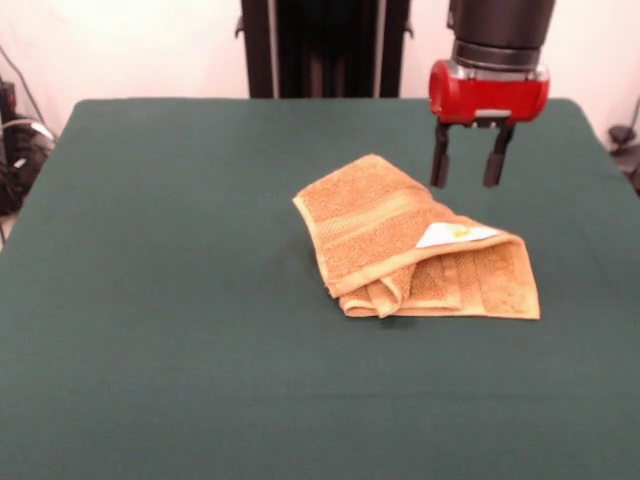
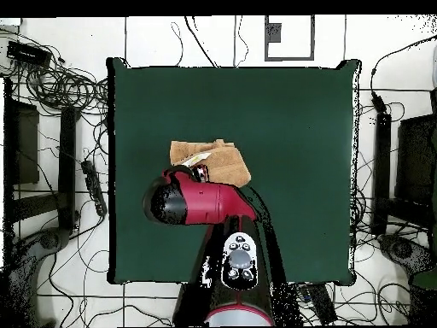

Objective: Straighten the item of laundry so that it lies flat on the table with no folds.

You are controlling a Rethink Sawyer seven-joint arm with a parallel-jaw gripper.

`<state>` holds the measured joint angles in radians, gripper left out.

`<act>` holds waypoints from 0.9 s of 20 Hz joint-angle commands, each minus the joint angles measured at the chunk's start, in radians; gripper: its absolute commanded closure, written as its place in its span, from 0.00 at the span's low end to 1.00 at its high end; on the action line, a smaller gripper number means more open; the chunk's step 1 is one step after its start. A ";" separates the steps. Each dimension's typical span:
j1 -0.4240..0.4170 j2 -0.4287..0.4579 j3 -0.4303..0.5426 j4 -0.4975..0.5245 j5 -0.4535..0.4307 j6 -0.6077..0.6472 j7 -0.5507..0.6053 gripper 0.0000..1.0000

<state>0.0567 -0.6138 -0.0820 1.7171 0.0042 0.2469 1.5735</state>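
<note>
The orange-tan towel lies folded over itself in a bunched heap on the dark green table, right of centre in the front view. Its small white tag shows on top near the right end. My gripper hangs open and empty well above the table behind the towel's far right part, its two black fingers pointing down. In the overhead view the towel shows left of the table's centre, partly covered by my red arm.
The robot's black pedestal stands at the far table edge. Cables and equipment lie on the floor around the table.
</note>
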 commanded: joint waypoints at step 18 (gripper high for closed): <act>-0.070 0.216 0.129 -0.301 -0.016 0.149 0.055 0.00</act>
<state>-0.0012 -0.5156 -0.0673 1.4708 0.0019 0.2864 1.5735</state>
